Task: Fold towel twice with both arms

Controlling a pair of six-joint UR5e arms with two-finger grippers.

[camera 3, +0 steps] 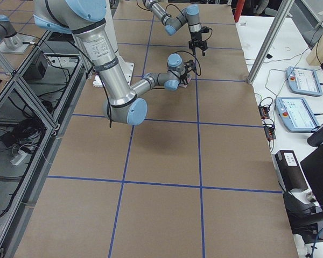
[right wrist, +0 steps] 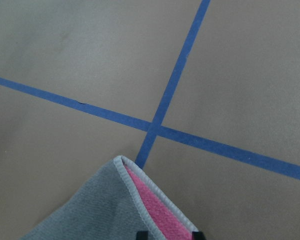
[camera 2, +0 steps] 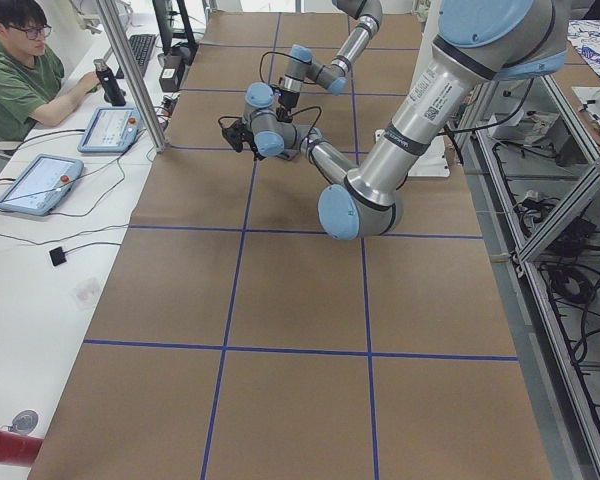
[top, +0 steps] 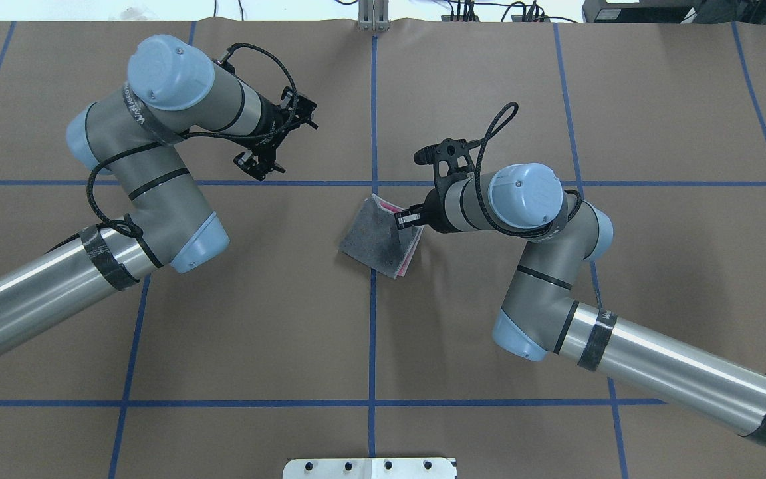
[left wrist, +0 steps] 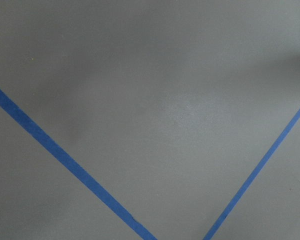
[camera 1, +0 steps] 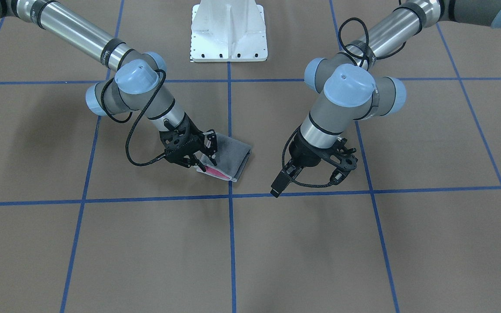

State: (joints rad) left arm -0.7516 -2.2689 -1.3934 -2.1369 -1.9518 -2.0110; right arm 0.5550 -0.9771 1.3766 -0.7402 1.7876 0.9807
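- Front view faces the robot across the brown paper-covered table [camera 1: 146,243], steeply down, with the white metal pedestal base [camera 1: 228,32] at top.
- Overhead view looks forward from behind; both share the grey-and-pink terry towel [top: 378,236] mid-table.
- Side views look along the table from each end, far off.
- Wrist views sit close: left over blue tape lines [left wrist: 65,165], right over the towel's corner.

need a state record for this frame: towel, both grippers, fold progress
towel: folded, grey face up, pink showing along one edge, lying on the table
right gripper: at the towel's pink-edged corner, part open, not yet shut on it
left gripper: open, empty, above bare table, apart from the towel
fold progress: folded at least once; cannot tell if twice
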